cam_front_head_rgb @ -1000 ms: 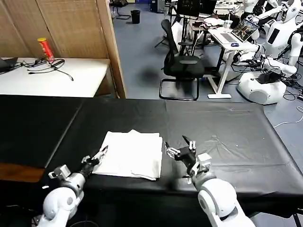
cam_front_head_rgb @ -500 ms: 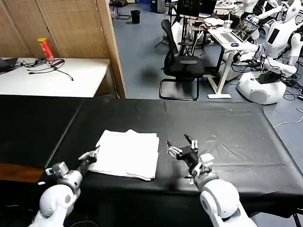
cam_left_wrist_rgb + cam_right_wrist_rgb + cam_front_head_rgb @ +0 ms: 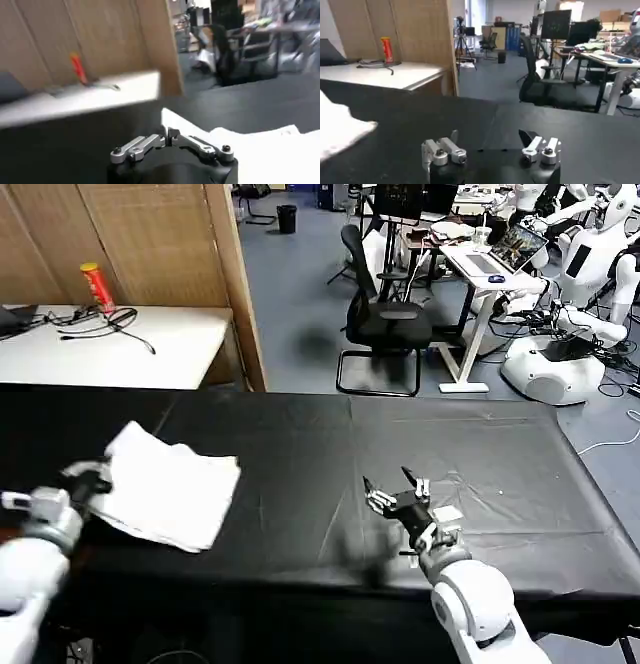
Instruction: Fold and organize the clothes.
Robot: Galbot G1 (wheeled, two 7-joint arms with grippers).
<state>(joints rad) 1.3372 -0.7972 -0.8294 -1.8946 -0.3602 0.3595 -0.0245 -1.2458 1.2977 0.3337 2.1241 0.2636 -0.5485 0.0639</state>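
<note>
Because the left gripper (image 3: 88,481), jaws clenched on one edge of the folded white T-shirt (image 3: 165,489) at about nine o'clock on the black-covered desk (image 3: 420,434), gripped only that edge, the stack risked unfolding or sliding off, while the right gripper (image 3: 395,489) idled, jaws released, near five o'clock.

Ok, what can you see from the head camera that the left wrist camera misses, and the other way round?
Head view alone: the right gripper, open, apart from the shirt, and the whole folded T-shirt on the black table cover. Left wrist view alone: the left gripper close up, jaws shut on the shirt's edge. Shared: the shirt, the black cover, the white side table with the red can.
</note>
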